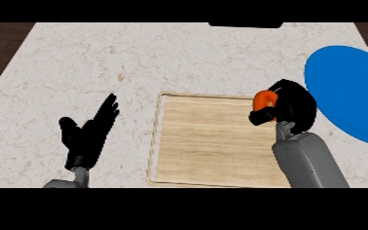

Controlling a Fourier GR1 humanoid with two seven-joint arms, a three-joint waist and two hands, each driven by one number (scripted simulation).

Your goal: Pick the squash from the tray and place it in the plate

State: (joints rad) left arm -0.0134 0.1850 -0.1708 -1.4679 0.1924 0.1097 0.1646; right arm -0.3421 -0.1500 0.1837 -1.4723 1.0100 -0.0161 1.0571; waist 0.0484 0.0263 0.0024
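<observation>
An orange squash [265, 99] shows only partly, wrapped by my right hand [291, 105], whose fingers curl round it. That hand hovers over the right edge of the wooden tray [208, 141], close to the blue plate [343, 87] at the right border of the head view. Most of the squash is hidden behind the black fingers. My left hand [90, 134] rests open on the counter to the left of the tray, fingers straight and pointing up.
The pale marble counter [144, 58] stretches behind and to the left of the tray. A dark object [244, 25] sits at the counter's far edge. Brown floor shows at both upper corners.
</observation>
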